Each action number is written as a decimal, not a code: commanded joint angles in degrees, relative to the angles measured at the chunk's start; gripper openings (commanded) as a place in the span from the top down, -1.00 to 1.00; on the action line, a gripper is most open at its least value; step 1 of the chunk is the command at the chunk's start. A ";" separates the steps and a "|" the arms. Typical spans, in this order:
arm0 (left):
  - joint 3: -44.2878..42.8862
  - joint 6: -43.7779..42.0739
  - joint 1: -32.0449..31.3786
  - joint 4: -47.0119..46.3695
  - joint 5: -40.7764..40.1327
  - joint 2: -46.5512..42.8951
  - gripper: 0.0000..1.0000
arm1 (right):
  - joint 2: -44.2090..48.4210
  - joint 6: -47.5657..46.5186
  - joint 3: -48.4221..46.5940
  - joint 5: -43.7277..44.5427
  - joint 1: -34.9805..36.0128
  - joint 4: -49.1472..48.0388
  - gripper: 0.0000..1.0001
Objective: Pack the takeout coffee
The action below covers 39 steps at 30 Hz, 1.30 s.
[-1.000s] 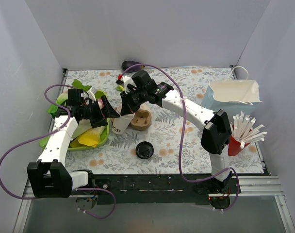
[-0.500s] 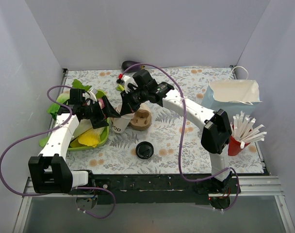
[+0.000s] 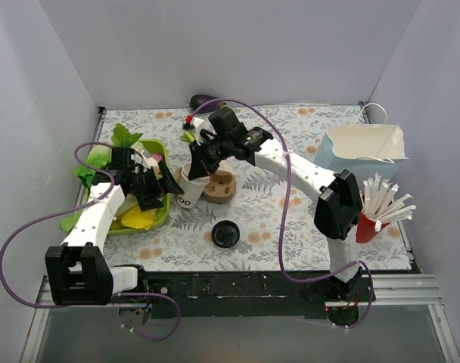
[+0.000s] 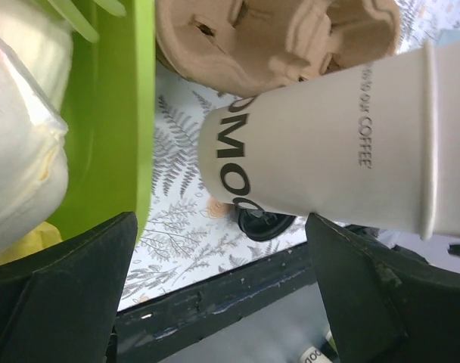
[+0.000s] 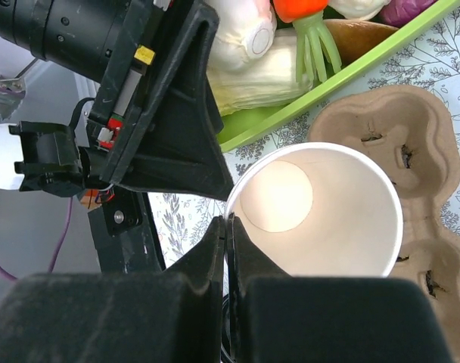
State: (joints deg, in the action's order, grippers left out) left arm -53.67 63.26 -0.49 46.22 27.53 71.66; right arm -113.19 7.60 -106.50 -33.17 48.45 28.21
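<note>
No lidded takeout coffee shows in any view. A lidless white paper cup with dark print stands tilted beside the brown pulp cup carrier. My right gripper is shut on the cup's rim, one finger inside and one outside; the cup's inside is empty. My left gripper is open beside the cup, over the green tray's edge. In the left wrist view its gripper has its fingers wide apart with the cup's side just beyond them. A loose black lid lies on the mat.
A green tray of toy food sits at the left. A light blue paper bag stands open at the right, with a red cup of white straws in front of it. A dark object lies at the back wall.
My left gripper has moved down and slightly toward the near side. The right gripper and cup have barely moved.
</note>
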 commanded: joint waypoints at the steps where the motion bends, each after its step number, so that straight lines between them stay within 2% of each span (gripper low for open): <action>1: 1.03 0.02 0.40 2.66 7.59 -3.36 -0.90 | 4.81 -1.71 -1.26 -0.15 0.25 -1.66 0.97; 5: -1.08 1.42 0.40 0.02 17.54 -6.53 -0.90 | 6.31 -1.09 2.43 -1.28 -0.19 -3.07 0.97; 16: -3.20 3.00 0.40 -4.11 22.47 -4.77 -0.73 | 7.10 -1.09 4.01 -1.64 -0.28 -3.60 0.97; 18: -3.37 2.92 0.40 -5.60 25.11 -5.12 -0.60 | 7.36 -1.00 5.07 -1.37 -0.46 -3.86 0.97; 20: -3.72 3.18 0.40 -5.70 24.60 -5.04 -0.47 | 7.72 -0.65 5.86 -1.72 -0.55 -4.21 0.97; 29: -3.99 3.79 2.60 -3.59 17.30 -2.93 -0.28 | 8.51 -0.74 6.65 -3.83 -0.63 -5.27 0.97; 33: -3.81 4.67 3.13 -4.46 16.68 -1.96 -0.27 | 9.12 -1.27 7.53 -4.98 -0.63 -6.58 0.97; 39: -3.90 4.85 3.04 -6.92 21.33 -2.14 -0.36 | 8.69 -0.92 7.45 -4.19 -0.63 -6.50 0.97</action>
State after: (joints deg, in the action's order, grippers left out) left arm -55.68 67.83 2.31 41.50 45.78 70.08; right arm -107.24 7.11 -99.11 -36.21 48.03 24.32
